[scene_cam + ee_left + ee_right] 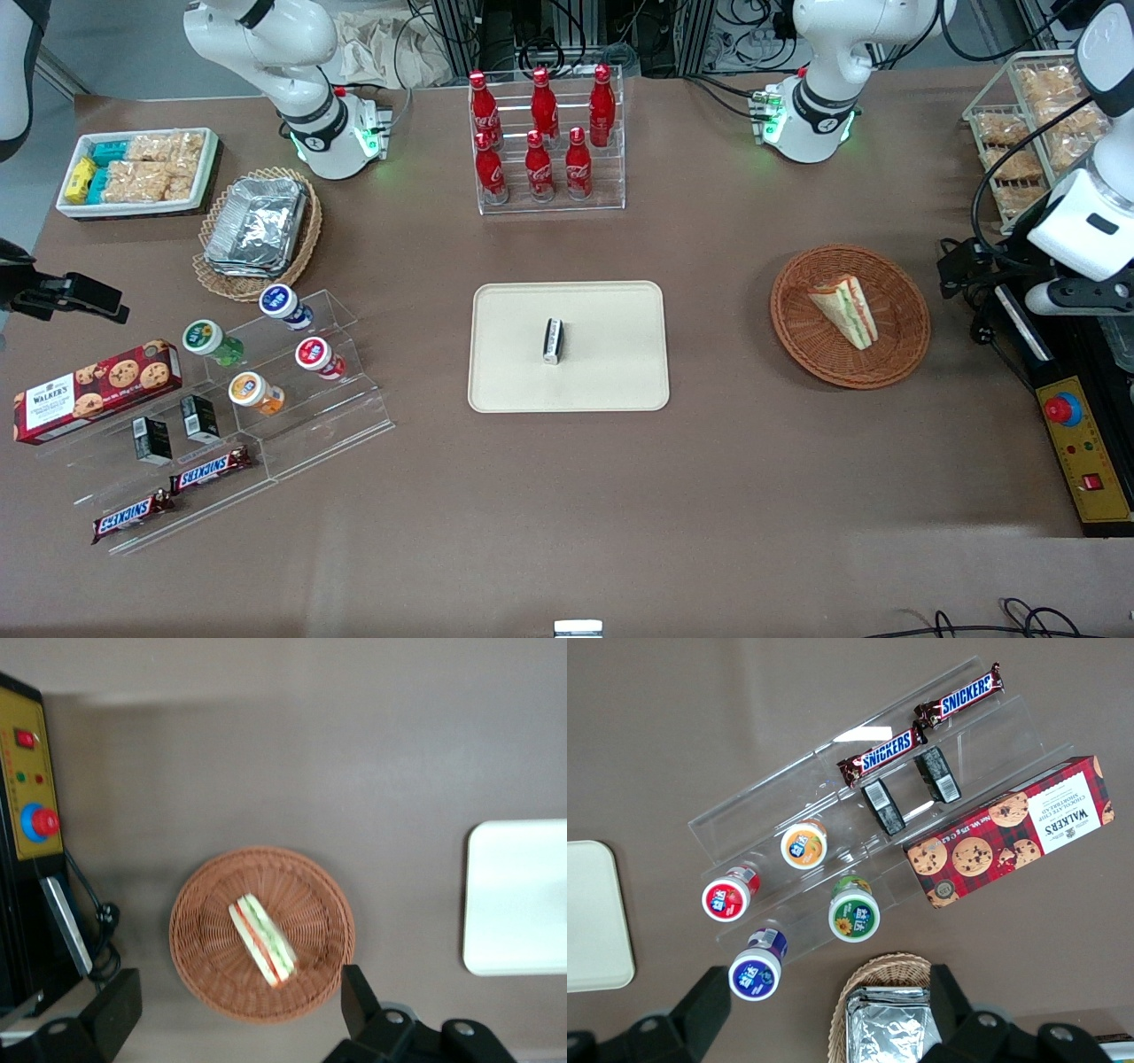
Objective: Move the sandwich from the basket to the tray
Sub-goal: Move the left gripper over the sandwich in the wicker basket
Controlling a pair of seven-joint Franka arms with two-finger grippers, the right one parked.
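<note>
Now | tool (239, 1014) spread wide, above basket (199, 948) | sandwich (262, 939) inside, untouched

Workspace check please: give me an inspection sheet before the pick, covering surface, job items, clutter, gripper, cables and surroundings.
Surface: brown table, flat, no spills seen.
Sandwich: wrapped wedge lying in the basket, untouched.
Tray: beige, near the table's middle, already holding a small dark object.
Clutter: cola bottles in a clear rack; foil trays in a pale basket, cookie box, Snickers bars and lidded cups toward the parked arm's end.
Gripper: open, hovering above the basket's edge, holding nothing.
Cables: black cable beside the control box.
Surroundings: wire rack of snack packs at the working arm's end.
</note>
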